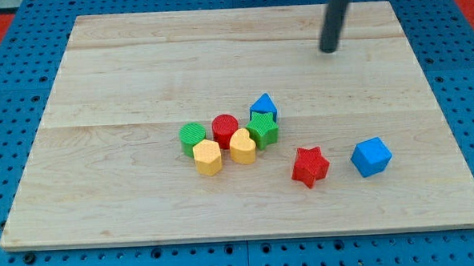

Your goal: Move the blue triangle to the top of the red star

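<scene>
The blue triangle [263,107] sits at the upper right of a tight cluster near the board's middle, touching the green star [262,129]. The red star [310,166] lies alone to the lower right of the cluster. My tip [328,50] is near the view's top right, well above and to the right of the blue triangle, touching no block.
The cluster also holds a red cylinder [225,129], a green cylinder [192,137], a yellow hexagon [208,157] and a yellow heart [242,145]. A blue cube [371,157] lies just right of the red star. The wooden board [122,66] rests on a blue pegboard.
</scene>
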Robot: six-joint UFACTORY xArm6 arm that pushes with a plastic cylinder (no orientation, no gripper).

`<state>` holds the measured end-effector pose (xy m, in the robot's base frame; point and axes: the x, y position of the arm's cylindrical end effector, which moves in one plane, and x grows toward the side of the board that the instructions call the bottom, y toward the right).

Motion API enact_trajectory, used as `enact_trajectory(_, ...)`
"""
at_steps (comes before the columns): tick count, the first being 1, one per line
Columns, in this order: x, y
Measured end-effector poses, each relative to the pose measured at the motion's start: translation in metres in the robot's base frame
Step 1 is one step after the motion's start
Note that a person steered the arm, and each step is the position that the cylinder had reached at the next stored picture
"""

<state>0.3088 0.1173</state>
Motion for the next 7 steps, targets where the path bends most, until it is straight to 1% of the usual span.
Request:
enact_trajectory(1,0.031,-0.085)
enact_trajectory(2,0.075,-0.116)
enact_trajectory(4,0.144,-0.088)
enact_trajectory(6,0.152,-0.059)
enact_trajectory(7,0.136,-0.094)
